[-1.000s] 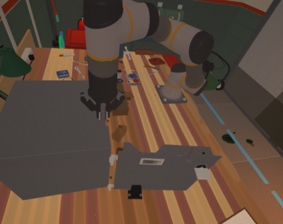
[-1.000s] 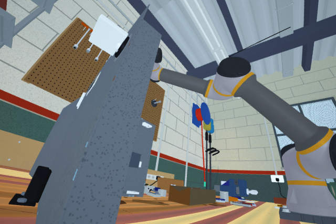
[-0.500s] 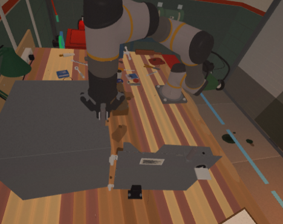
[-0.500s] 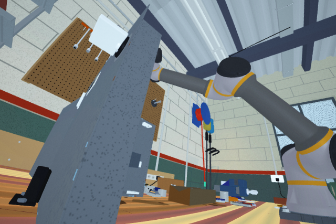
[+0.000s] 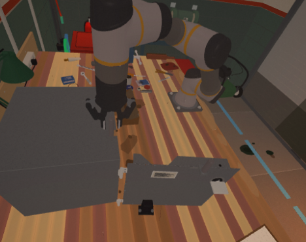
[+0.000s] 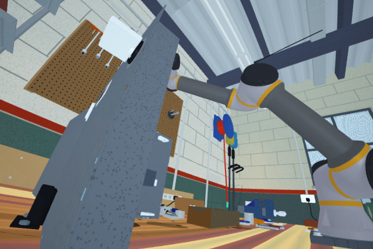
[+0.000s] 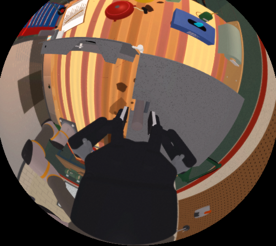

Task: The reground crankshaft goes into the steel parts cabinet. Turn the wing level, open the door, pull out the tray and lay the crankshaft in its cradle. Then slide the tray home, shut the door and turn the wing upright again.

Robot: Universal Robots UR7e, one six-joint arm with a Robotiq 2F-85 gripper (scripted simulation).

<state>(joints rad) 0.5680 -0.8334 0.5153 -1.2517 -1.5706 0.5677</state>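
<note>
The crankshaft [image 7: 137, 114] is a short brownish-grey cylinder lying on the top of the grey steel cabinet [image 5: 53, 144], right at the cabinet's edge. My gripper [image 7: 139, 119] hangs straight over it with the fingers open on either side, holding nothing. The cabinet's door [image 5: 174, 183] stands swung wide open on its white hinges [image 5: 121, 171], with a label [image 5: 164, 174] on its outer face and a white wing handle [image 5: 218, 187] at its far end. The tray and cradle are hidden from me.
Behind the cabinet the striped wooden bench carries scattered tools, a blue box [image 7: 193, 26], a red dome [image 7: 119, 10] and a green lamp [image 5: 11, 68]. My arm's base [image 5: 185, 101] is bolted to the bench. A black doorstop [image 5: 145, 207] sits under the door.
</note>
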